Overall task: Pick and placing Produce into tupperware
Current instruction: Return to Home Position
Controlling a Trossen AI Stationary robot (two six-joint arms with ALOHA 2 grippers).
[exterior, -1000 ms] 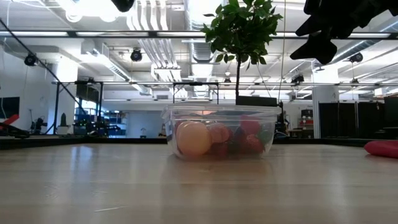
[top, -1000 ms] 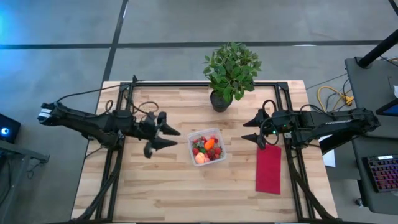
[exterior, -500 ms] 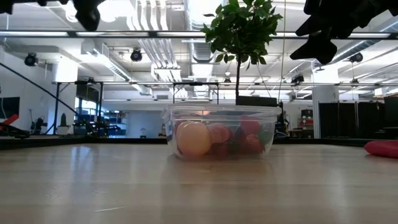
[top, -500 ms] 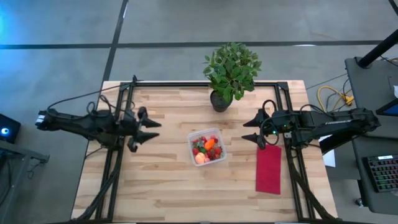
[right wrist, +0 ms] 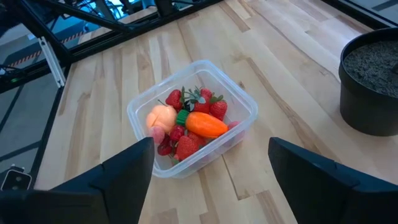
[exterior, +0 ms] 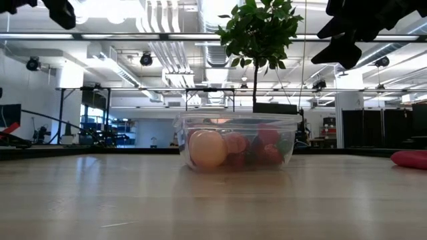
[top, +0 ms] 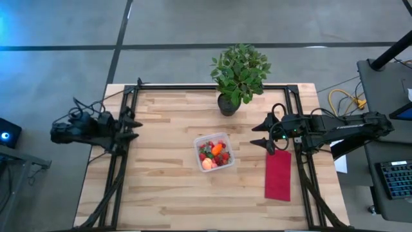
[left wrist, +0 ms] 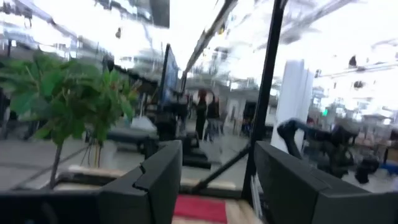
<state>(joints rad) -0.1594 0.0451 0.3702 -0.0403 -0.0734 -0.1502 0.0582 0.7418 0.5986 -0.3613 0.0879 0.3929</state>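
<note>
Withdrawing to frame left, the left gripper (top: 134, 129) gapes empty like the right gripper (top: 254, 136); red-and-orange produce (right wrist: 186, 124) fills the clear plastic tupperware (exterior: 237, 120), job seemingly done.

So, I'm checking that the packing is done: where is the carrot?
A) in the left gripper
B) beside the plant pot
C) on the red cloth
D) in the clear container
D: the carrot lies inside the clear container, on top of the strawberries.
</note>
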